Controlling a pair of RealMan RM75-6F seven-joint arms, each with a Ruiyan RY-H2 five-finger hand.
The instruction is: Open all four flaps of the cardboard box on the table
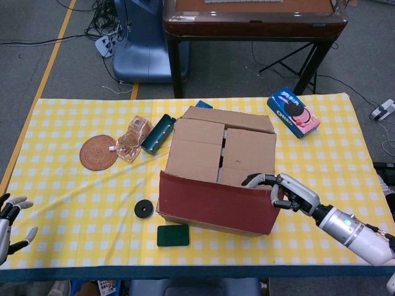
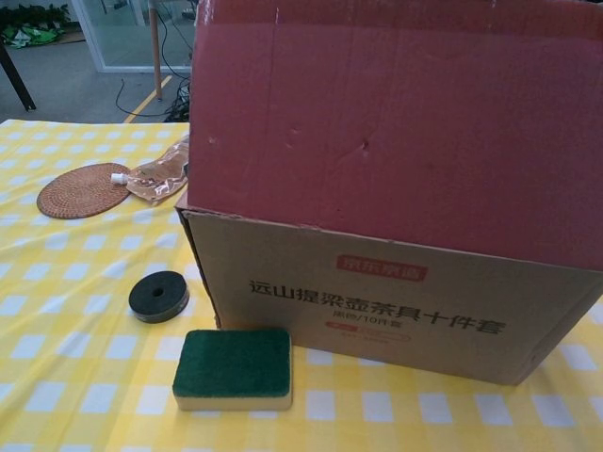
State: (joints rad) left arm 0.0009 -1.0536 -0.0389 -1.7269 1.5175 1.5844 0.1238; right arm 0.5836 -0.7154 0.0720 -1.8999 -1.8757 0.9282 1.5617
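Note:
The cardboard box (image 1: 216, 169) stands mid-table, its printed front wall (image 2: 377, 301) close to the chest view. Its near flap (image 1: 213, 200), covered in red tape, is lifted almost upright and fills the top of the chest view as the red flap (image 2: 396, 113). My right hand (image 1: 285, 193) holds that flap at its right end, fingers hooked over the top edge. Two inner side flaps (image 1: 196, 151) lie flat, and the far flap (image 1: 228, 118) is folded open at the back. My left hand (image 1: 9, 219) hangs open off the table's front left corner.
A green sponge (image 1: 173, 235) and a black disc (image 1: 144, 209) lie by the box's front left. A woven coaster (image 1: 98, 152), a clear pouch (image 1: 133, 139) and a dark green case (image 1: 158, 132) sit to its left. A cookie box (image 1: 294, 111) lies at the back right.

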